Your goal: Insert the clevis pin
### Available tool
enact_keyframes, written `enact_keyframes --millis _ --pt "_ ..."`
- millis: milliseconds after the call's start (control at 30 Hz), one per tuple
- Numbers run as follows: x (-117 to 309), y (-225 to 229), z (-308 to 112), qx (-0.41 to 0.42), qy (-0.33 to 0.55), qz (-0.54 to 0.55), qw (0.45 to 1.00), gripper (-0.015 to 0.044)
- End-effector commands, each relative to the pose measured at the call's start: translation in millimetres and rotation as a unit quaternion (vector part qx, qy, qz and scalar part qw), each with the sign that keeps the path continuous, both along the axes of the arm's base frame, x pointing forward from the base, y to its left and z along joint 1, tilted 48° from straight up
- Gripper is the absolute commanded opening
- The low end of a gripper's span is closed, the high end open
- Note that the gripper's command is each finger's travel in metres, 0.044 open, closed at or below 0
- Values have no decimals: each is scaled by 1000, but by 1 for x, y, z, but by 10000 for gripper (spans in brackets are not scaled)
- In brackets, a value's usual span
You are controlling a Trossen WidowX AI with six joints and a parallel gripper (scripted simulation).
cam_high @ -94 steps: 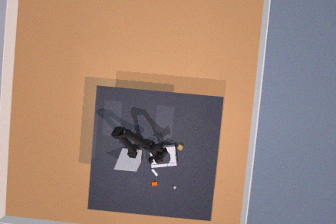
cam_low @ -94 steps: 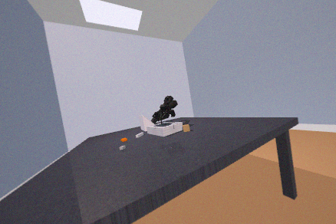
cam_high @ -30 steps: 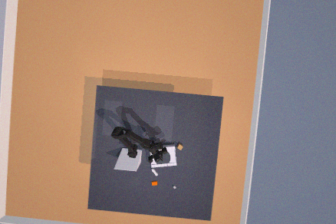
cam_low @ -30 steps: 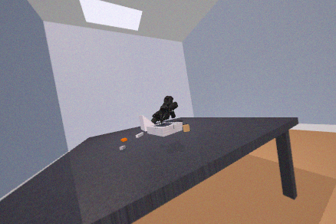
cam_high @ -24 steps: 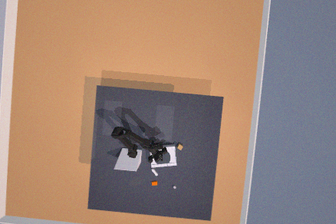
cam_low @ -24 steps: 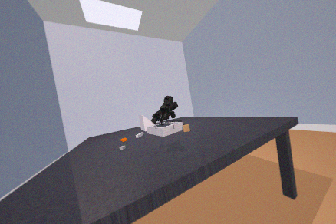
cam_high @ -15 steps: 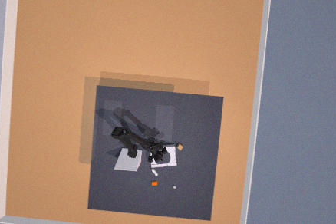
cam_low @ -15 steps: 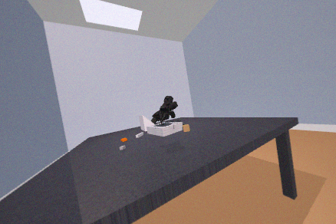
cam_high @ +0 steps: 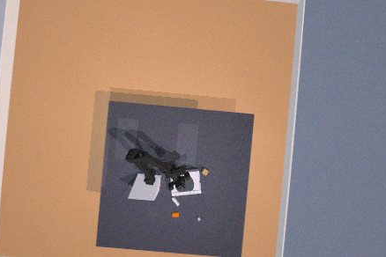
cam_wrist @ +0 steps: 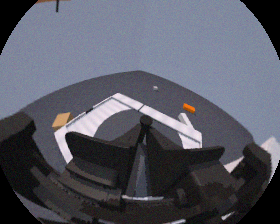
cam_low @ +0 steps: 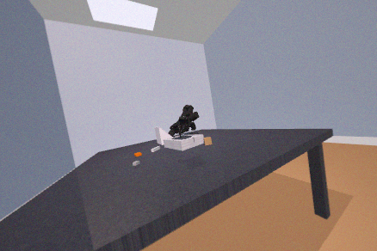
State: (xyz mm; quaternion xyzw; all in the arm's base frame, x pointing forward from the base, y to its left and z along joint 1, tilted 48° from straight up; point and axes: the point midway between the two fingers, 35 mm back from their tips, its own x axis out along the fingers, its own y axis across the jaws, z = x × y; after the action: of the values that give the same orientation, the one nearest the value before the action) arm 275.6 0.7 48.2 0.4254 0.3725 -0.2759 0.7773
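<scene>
The pale tray (cam_high: 186,193) (cam_low: 176,144) (cam_wrist: 166,120) stands on the table. The dark disc (cam_high: 190,185) (cam_wrist: 111,122) lies inside its rim and looks flat; my fingers hide part of it, and its hole is not visible. My gripper (cam_high: 180,182) (cam_low: 180,136) (cam_wrist: 143,127) is over the tray and the disc, shut on the pin. The pin's dark round head (cam_wrist: 146,120) shows at the fingertips in the wrist view. The shank is hidden, so whether it is in either hole cannot be told.
A tan block (cam_high: 205,172) (cam_low: 207,141) (cam_wrist: 61,120) is beside the tray. A white bar (cam_high: 175,201) (cam_low: 156,149) (cam_wrist: 184,120), an orange block (cam_high: 175,215) (cam_low: 138,154) (cam_wrist: 189,108) and a small grey piece (cam_high: 198,219) (cam_low: 136,163) (cam_wrist: 155,88) lie on the table. A pale sloped panel (cam_high: 144,190) (cam_low: 161,137) stands near the arm.
</scene>
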Motion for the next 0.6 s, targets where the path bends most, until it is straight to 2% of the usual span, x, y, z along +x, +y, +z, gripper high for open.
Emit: enact_keyframes --millis 0,567 --pt "2 1 1 2 -3 -2 1000 0" --pt "6 3 2 2 -3 -2 1000 0"
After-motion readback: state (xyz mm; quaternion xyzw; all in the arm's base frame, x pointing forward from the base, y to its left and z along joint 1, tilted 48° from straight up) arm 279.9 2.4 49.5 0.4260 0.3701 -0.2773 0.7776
